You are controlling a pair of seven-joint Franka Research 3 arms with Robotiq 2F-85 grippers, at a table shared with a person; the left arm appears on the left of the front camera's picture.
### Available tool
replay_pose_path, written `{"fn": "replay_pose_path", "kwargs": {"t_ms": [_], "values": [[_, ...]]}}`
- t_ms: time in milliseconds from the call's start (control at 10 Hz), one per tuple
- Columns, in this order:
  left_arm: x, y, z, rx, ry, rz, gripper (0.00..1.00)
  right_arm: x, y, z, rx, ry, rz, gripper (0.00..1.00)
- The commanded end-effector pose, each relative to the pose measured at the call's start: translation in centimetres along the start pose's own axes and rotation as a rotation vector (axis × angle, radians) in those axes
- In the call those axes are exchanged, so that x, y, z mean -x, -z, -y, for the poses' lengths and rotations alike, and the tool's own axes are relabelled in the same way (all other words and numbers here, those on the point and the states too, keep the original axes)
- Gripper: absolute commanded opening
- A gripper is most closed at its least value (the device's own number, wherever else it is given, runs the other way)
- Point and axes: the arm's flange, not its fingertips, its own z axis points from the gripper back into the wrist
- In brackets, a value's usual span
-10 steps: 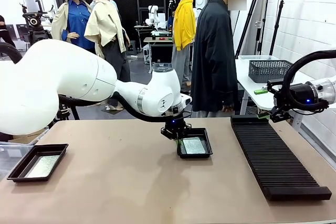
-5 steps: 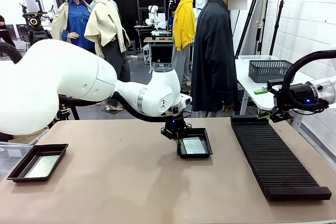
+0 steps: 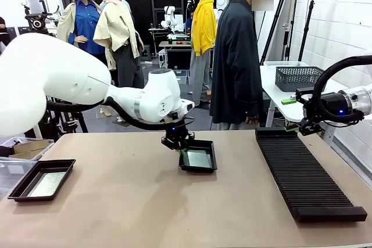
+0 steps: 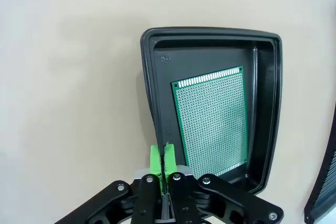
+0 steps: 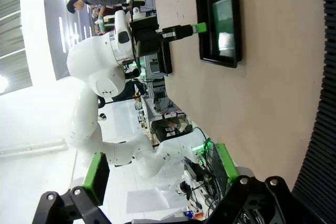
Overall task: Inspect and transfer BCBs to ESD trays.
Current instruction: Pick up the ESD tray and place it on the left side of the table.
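Two ESD trays, one near the middle (image 3: pixel 198 160) and one at the left edge (image 3: pixel 42 179), each holding one BCB, middle (image 3: pixel 198 158) and left (image 3: pixel 47 183), two in all; one long ribbed black rack (image 3: pixel 305 175); one dark mesh basket (image 3: pixel 297 77); one person (image 3: pixel 235 56).

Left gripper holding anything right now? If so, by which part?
Yes. The left gripper is shut on the rim of the ESD tray, at its left side wall; a BCB lies inside. The right gripper holds nothing.

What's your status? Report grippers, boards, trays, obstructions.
Left gripper shut on rim of glossy black plastic tray holding green circuit board. Right gripper open, empty. Second tray at table's left. Nothing blocking.
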Motion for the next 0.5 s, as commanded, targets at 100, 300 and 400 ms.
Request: {"fn": "replay_pose_path", "kwargs": {"t_ms": [100,300,400], "values": [[1.8,-0.9,-4.3,0.031,0.005,-0.046,0.0,0.2,0.1,0.1,0.01,0.006,0.006,1.0],[2.3,-1.0,-7.0,0.04,-0.018,-0.037,0.0,0.2,0.1,0.1,0.01,0.006,0.006,1.0],[2.7,-1.1,-8.5,0.046,-0.024,-0.031,0.0,0.2,0.1,0.1,0.01,0.006,0.006,1.0]]}}
